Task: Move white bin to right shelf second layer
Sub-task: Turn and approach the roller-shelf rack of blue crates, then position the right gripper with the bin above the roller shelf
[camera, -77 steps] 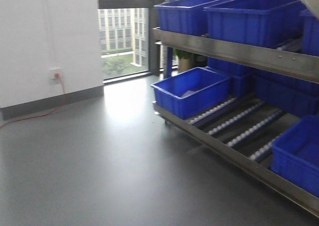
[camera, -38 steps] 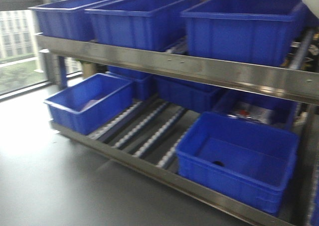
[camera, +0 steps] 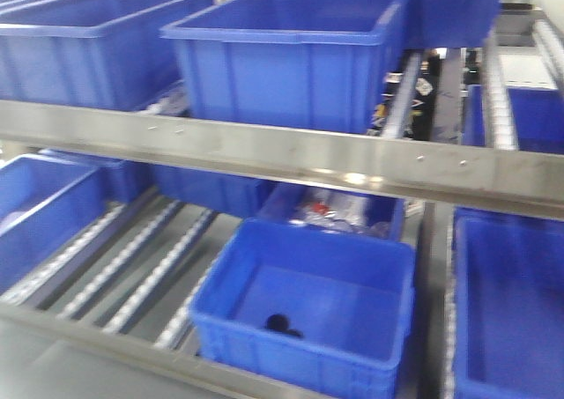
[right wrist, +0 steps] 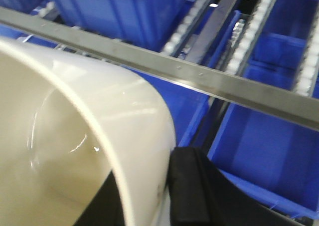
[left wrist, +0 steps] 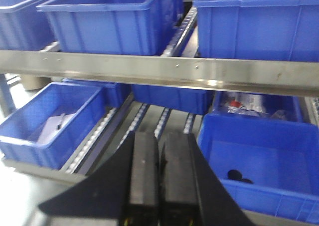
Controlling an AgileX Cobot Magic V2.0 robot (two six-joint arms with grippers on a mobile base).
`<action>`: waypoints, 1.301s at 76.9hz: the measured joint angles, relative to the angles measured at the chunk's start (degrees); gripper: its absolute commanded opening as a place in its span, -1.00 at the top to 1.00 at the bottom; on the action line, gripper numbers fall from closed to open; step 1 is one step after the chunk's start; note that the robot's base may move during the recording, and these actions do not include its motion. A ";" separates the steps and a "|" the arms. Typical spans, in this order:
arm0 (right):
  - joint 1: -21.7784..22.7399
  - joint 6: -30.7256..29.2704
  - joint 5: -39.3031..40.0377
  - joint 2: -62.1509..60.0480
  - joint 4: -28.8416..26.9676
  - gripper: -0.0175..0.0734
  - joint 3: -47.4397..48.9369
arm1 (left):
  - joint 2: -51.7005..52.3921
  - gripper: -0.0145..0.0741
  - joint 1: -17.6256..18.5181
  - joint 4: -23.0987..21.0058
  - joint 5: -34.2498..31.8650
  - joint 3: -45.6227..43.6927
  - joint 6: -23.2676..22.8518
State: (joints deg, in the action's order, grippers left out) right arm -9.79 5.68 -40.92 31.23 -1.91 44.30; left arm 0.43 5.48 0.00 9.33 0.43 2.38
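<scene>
Right claw (right wrist: 164,196) grips white bin (right wrist: 75,151)

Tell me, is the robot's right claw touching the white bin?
Touching. In the right wrist view, the right gripper has dark fingers pressed against the white bin at its rim wall, with no gap showing between them.

Blue crates (camera: 291,60) line both rack levels; one (camera: 308,306) holds dark discs (camera: 280,324).

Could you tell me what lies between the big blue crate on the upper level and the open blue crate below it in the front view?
In the front view, the flat steel front bar crosses between the upper crate and the lower crate.
</scene>
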 measured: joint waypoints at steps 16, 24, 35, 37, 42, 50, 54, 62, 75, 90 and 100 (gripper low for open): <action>0.00 0.00 0.00 0.00 0.00 0.49 0.00 | 0.00 0.48 0.00 0.00 0.00 0.00 0.00; 0.00 0.00 0.00 0.00 0.00 0.49 0.00 | 0.00 0.48 0.00 0.00 0.00 0.00 0.00; 0.00 0.00 0.00 0.00 0.00 0.49 0.00 | 0.00 0.48 0.00 0.00 0.00 0.00 0.00; 0.00 0.00 0.00 0.00 0.00 0.49 0.00 | 0.00 0.48 0.00 0.00 0.00 0.00 0.00; 0.00 0.00 0.00 0.00 0.00 0.49 0.00 | 0.00 0.48 0.00 0.00 0.00 0.00 0.00; 0.00 0.00 0.00 0.00 0.00 0.49 0.00 | 0.00 0.48 0.00 0.00 0.00 0.00 0.00; 0.00 0.00 0.00 0.00 0.00 0.49 0.00 | 0.00 0.48 0.00 0.00 0.00 0.00 0.00; 0.00 0.00 0.00 0.00 0.00 0.49 0.00 | 0.00 0.48 0.00 0.00 0.00 0.00 0.00; 0.00 0.00 0.00 0.00 0.00 0.49 0.00 | 0.00 0.48 0.00 0.00 0.00 0.00 0.00; 0.00 0.00 0.00 0.00 0.00 0.49 0.00 | 0.00 0.48 0.00 0.00 0.00 0.00 0.00; 0.00 0.00 0.00 0.00 0.00 0.49 0.00 | 0.00 0.48 0.00 0.00 0.00 0.00 0.00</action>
State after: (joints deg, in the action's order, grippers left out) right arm -9.79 5.68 -40.92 31.23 -1.91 44.30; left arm 0.43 5.48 0.00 9.33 0.43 2.38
